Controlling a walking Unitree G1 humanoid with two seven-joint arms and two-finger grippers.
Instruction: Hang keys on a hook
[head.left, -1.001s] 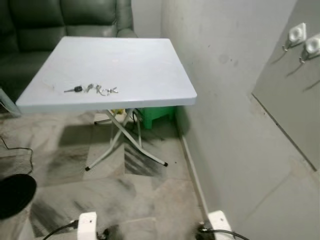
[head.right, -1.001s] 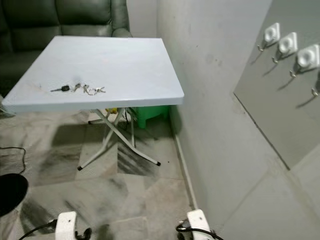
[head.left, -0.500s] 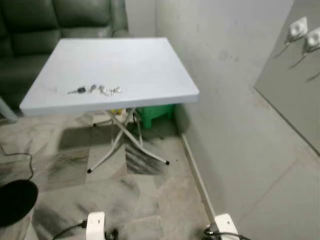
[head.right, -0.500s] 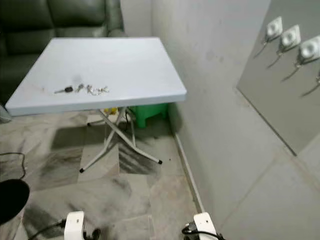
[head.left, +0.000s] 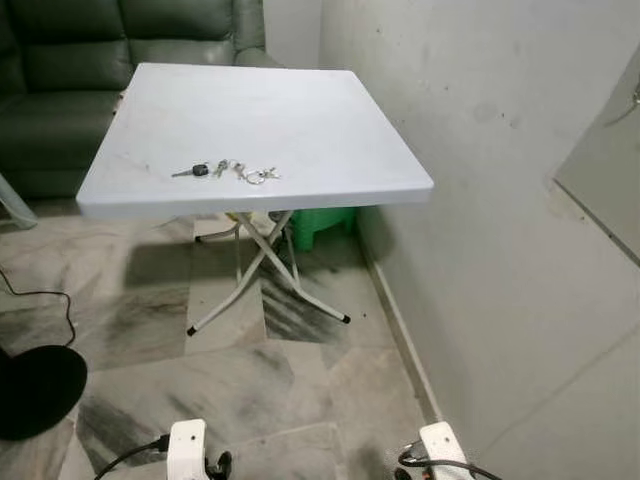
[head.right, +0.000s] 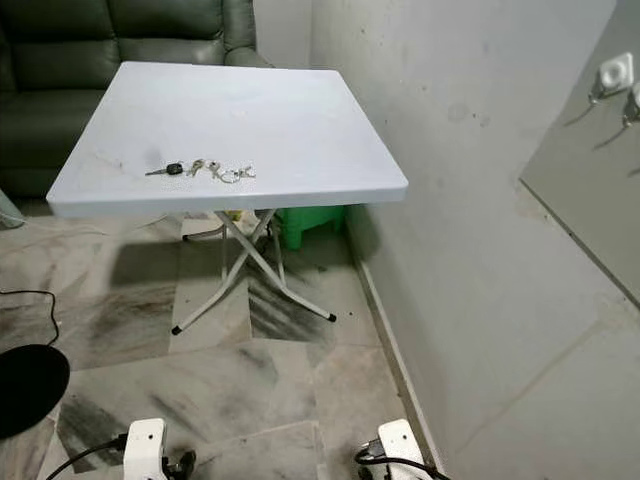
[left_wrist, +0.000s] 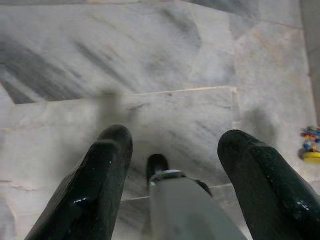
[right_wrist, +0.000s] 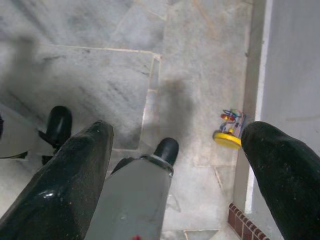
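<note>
Keys (head.right: 201, 169) lie near the counter's (head.right: 300, 110) front edge, unmoved; the camera has turned left, leaving two hooks in view on the wall right of the counter. Left hand (left_wrist: 172, 150) and right hand (right_wrist: 180, 145) hang wide open, empty, above the floor.

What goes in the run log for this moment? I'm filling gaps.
keys: on table | hooks: on wall panel, bare | left gripper: open, idle | right gripper: open, idle
</note>
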